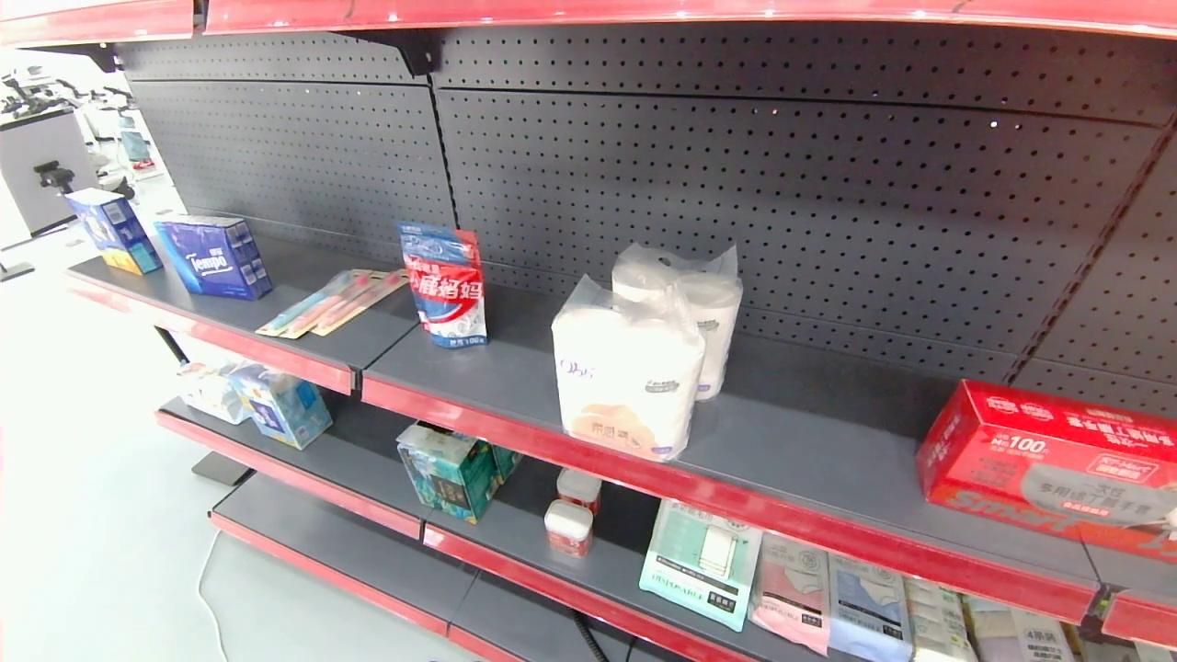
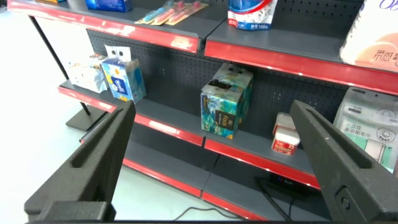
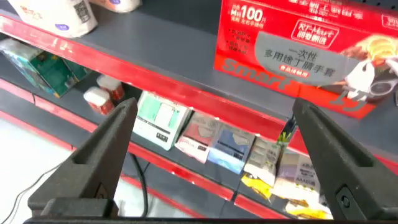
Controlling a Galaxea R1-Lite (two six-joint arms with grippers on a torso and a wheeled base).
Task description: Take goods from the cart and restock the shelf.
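Shelf status: partly stocked, with wide bare stretches of grey deck between the items.

Upper tier, head view:
- A small blue box and a blue tissue box sit at 9 to 10 o'clock.
- Toothbrush packs lie flat at 9 o'clock.
- A red-and-blue pouch stands upright between the toothbrush packs and the centre.
- A toilet-roll pack stands at the centre, with a second roll pack just behind it.
- A red box lies at 3 to 4 o'clock.

Lower tier:
- Tissue packs sit at 8 o'clock.
- A green box sits at 7 o'clock.
- Two small jars sit at 6 o'clock.
- Flat packs stand at 5 o'clock.

Gripper state: the left gripper faces the lower tier near the green box. Its fingers are spread wide and hold nothing. The right gripper faces the red box and the flat packs below it. Its fingers are likewise released and empty.

Progress, as a judgement: some goods are in place, but the open gaps, notably between the roll packs and the red box, suggest restocking is far from complete. With both grippers empty, the next item has yet to be fetched from the cart.

Surroundings: a dark perforated back panel spans the shelf, and each tier carries a red front edge. A pale floor lies at 8 o'clock, with grey equipment beyond it at 10 o'clock.
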